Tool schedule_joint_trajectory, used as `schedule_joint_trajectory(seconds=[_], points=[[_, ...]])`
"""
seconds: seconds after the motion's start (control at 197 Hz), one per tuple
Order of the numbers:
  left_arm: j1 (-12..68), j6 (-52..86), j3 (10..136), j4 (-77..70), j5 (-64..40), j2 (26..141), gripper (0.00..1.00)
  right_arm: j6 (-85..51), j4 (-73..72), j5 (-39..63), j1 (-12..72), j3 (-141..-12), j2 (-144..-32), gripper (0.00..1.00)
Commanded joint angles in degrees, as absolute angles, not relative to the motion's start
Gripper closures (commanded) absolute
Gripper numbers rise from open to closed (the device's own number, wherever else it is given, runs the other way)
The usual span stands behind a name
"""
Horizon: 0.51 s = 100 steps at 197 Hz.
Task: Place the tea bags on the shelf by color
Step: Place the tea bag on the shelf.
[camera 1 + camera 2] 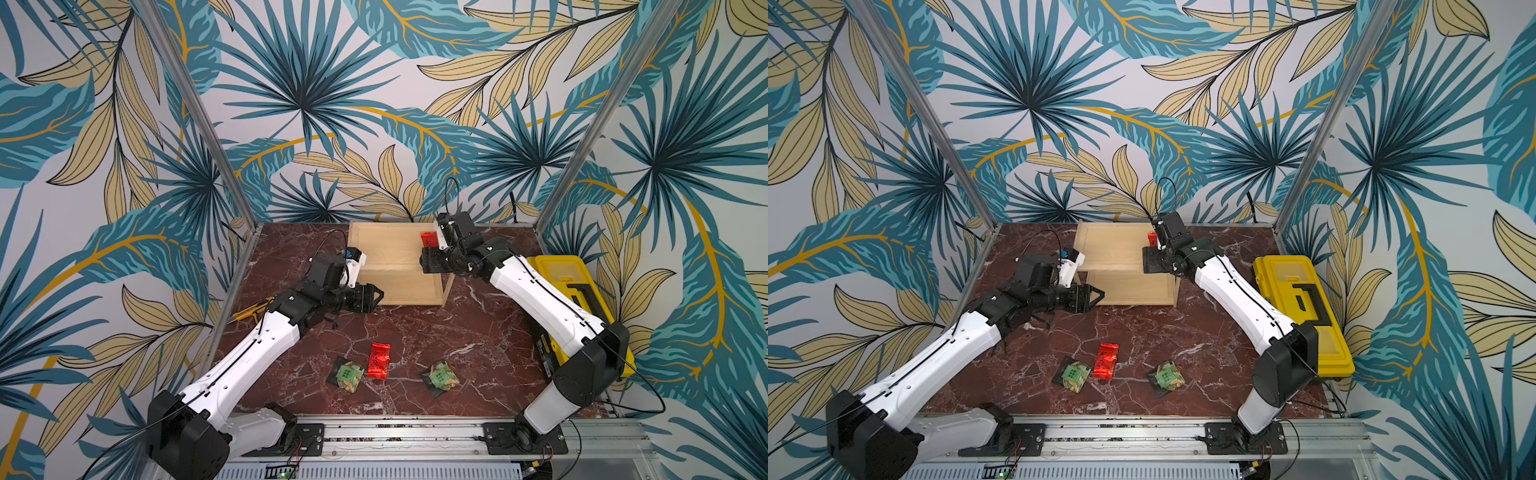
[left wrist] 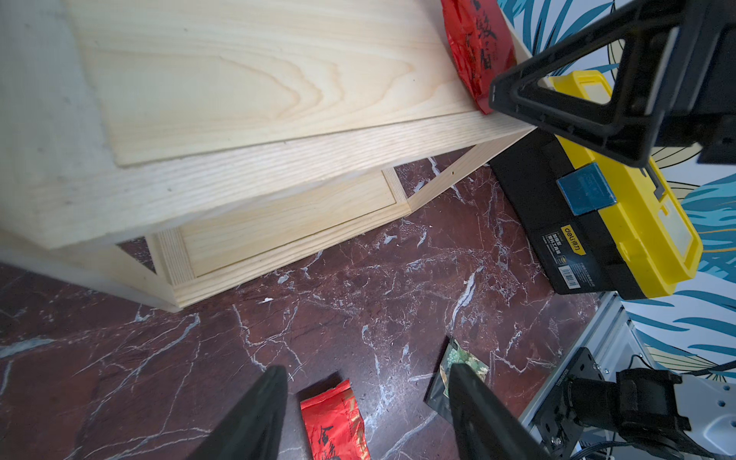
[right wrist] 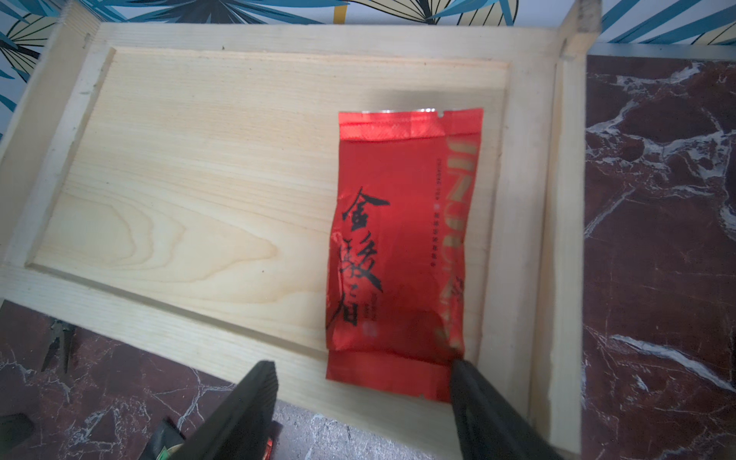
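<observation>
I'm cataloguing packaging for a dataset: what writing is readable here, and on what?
"金骏眉", black brushwork: shiny red foil packet on the pale wooden shelf.
"JINJU…", gold, same packet; rest blurred.
"deli", yellow tag: black-and-yellow plastic toolbox; its barcode label is too small.
"金…", cut off: second red foil packet on the marble table.

top views: high, front, facing down | wrists: close, both see shelf (image 2: pixel 278 159)

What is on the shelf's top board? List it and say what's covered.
The top board holds one red tea bag, flat near one end, overlapping the rim; elsewhere bare wood. The right hand covers one corner of it.
</observation>
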<state>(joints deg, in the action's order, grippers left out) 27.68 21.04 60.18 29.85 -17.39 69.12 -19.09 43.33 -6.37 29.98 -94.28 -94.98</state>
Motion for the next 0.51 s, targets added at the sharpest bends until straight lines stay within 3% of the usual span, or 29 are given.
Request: schedule_joint_trajectory(seconds=[0.0,0.234,0.503], points=[[27.51,20.94,58.12,30.5,-17.28,68.4,0.32,-18.73,42.57,-6.72,29.78,-93.99,-93.11,0.26],[30.8,22.04,55.71,32.66,-11.59,66.78,0.32,-17.8,42.48,-7.79,29.88,-92.48,-88.67,0.26],[40.52,29.6,48.37,33.1,2.03,64.01,0.33,-18.66,34.39,-10.49,31.65,-72.83,-74.1,0.26]])
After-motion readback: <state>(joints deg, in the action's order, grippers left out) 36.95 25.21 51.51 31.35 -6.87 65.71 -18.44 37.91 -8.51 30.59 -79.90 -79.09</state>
